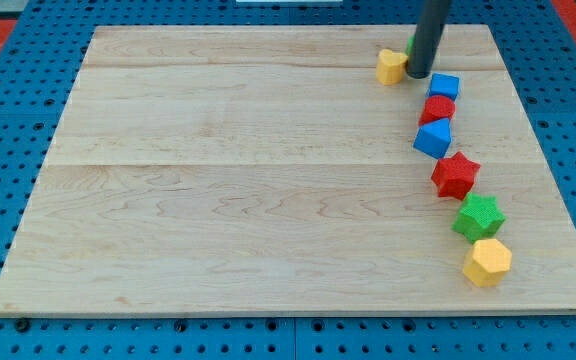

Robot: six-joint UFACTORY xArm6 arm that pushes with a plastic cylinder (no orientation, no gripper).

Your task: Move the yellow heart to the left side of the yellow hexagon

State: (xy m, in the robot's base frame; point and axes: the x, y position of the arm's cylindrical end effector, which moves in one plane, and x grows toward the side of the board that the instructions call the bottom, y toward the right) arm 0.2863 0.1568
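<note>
Camera view takes in the whole wooden worktop (268, 180), with every block crowded along its right side and the left and middle bare. At the far right my tip (418, 76) stands on the worktop just to the right of the yellow heart (391, 66), touching it or very nearly so; that side makes sense as a pushing face if the heart is to be driven leftward first and then swung round. A sliver of a green block (409, 45) shows behind the rod, too hidden to name its shape. From there a loose chain runs toward the near edge: a blue cube (445, 86), a red block (438, 108) touching it, a blue block (433, 138), a red star (455, 175), a green star (479, 217), and last the yellow hexagon (487, 262), near the near right corner and well apart from the heart. The open wood to the left of the hexagon is the goal, so the heart probably has to travel down the worktop left of the chain, not through it. There are no fingers on this arm, only the rod, so nothing is gripped. The risk I judge greatest is the heart slipping round the tip as the push turns.
</note>
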